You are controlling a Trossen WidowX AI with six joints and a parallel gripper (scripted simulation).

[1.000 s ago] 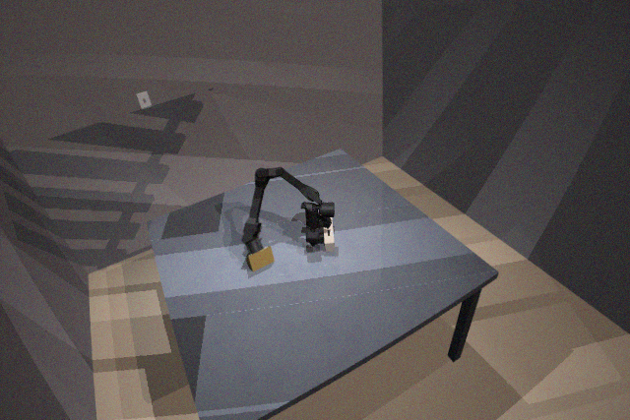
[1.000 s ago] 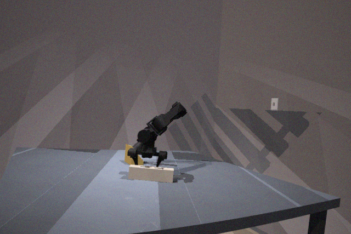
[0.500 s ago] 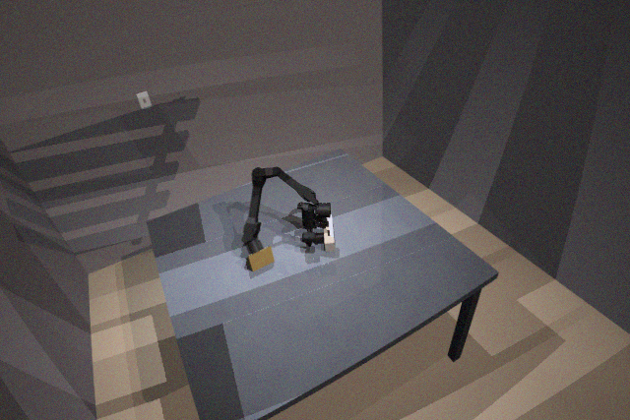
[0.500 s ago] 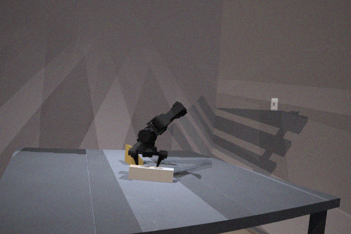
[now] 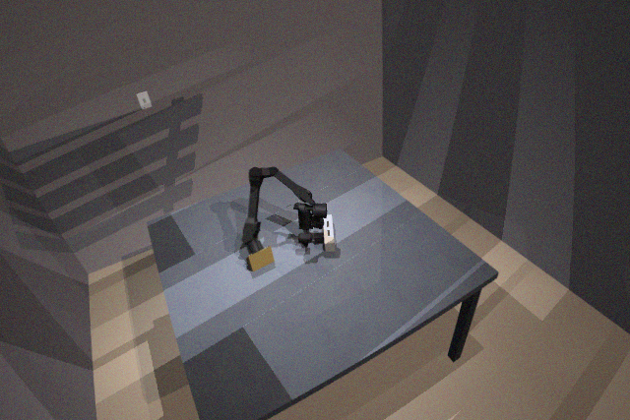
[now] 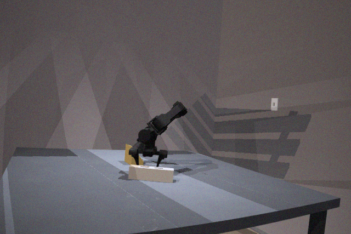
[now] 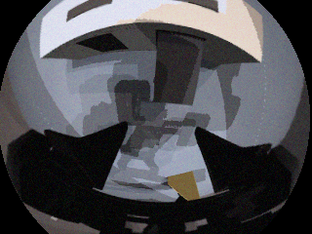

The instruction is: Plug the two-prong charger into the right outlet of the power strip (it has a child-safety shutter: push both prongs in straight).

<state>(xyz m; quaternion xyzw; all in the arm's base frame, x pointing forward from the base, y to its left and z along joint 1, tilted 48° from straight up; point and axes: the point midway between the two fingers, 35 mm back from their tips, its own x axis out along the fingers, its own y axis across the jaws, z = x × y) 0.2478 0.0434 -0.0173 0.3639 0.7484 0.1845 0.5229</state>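
Observation:
The power strip (image 5: pixel 329 242) (image 6: pixel 153 175) (image 7: pixel 146 14) is a pale block on the table, with dark slots in its top. In the wrist view it crosses the top of the picture. A dark box (image 7: pixel 176 70), seemingly the charger, stands against its near side, right of the middle; its prongs cannot be made out. I cannot pick it out in the top and exterior views. My gripper (image 5: pixel 314 233) (image 6: pixel 147 165) (image 7: pixel 163 128) is open and empty, low beside the strip on the arm's side. In the wrist view the dark box shows beyond the gap between the fingertips.
A yellow block (image 5: pixel 261 259) (image 6: pixel 129 154) (image 7: pixel 186 186) stands by the arm's base. A white plate (image 5: pixel 144 100) (image 6: pixel 273 104) is on the wall. Shadows of the arm and bright bands cross the table (image 5: pixel 355 293) (image 6: pixel 85 197).

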